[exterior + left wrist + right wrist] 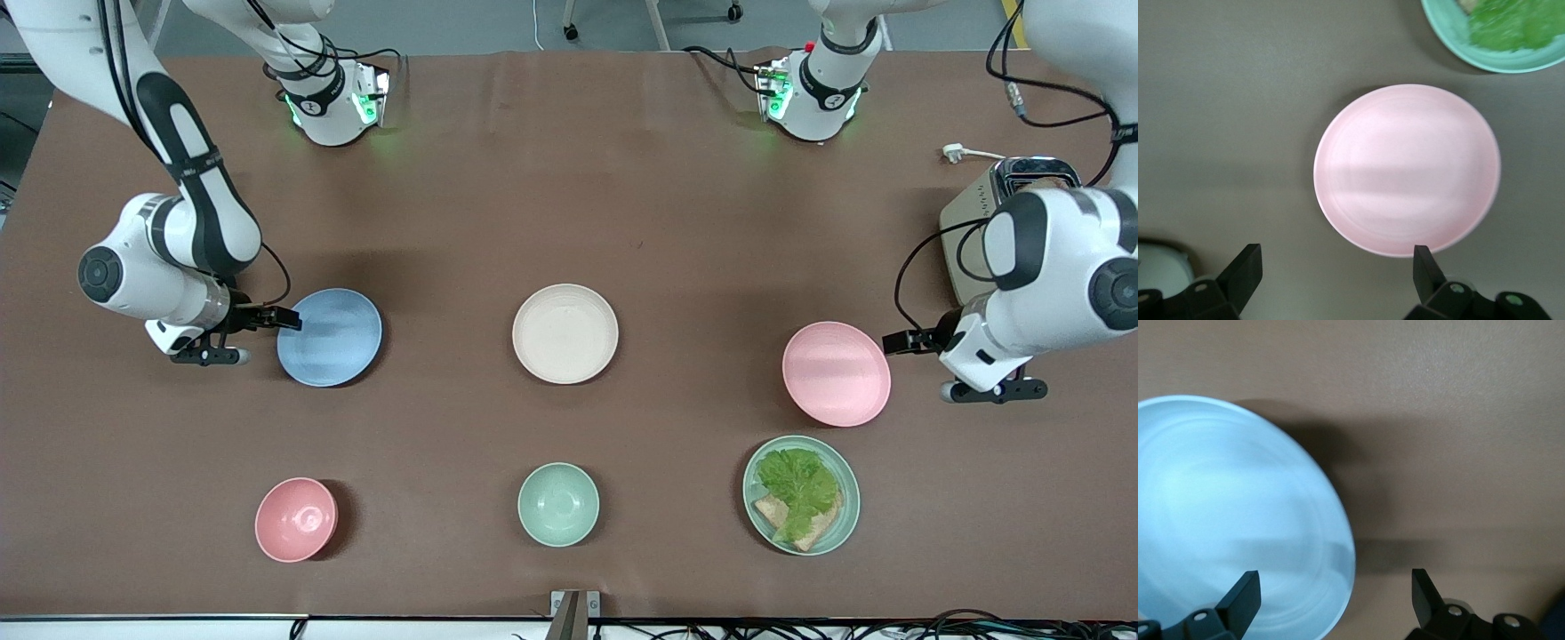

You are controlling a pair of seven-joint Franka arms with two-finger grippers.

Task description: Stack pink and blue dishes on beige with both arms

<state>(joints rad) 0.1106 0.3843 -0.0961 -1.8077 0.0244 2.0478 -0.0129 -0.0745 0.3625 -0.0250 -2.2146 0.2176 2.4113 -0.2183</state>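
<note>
The pale blue plate (331, 338) lies toward the right arm's end of the table. My right gripper (283, 317) is open at its rim. In the right wrist view the blue plate (1225, 520) has its rim between the spread fingers of the right gripper (1336, 590). The beige plate (565, 333) sits at the table's middle, bare. The pale pink plate (836, 373) lies toward the left arm's end, and my left gripper (900, 340) is open beside its rim. In the left wrist view the pink plate (1407, 169) lies just ahead of the left gripper (1337, 265), its edge by one fingertip (1425, 263).
Nearer the front camera stand a pink bowl (296, 519), a mint-green bowl (558, 503) and a mint-green plate (845, 524) with lettuce and toast. A toaster (973, 213) stands by the left arm. The mint plate's rim (1451, 37) shows close to the pink plate.
</note>
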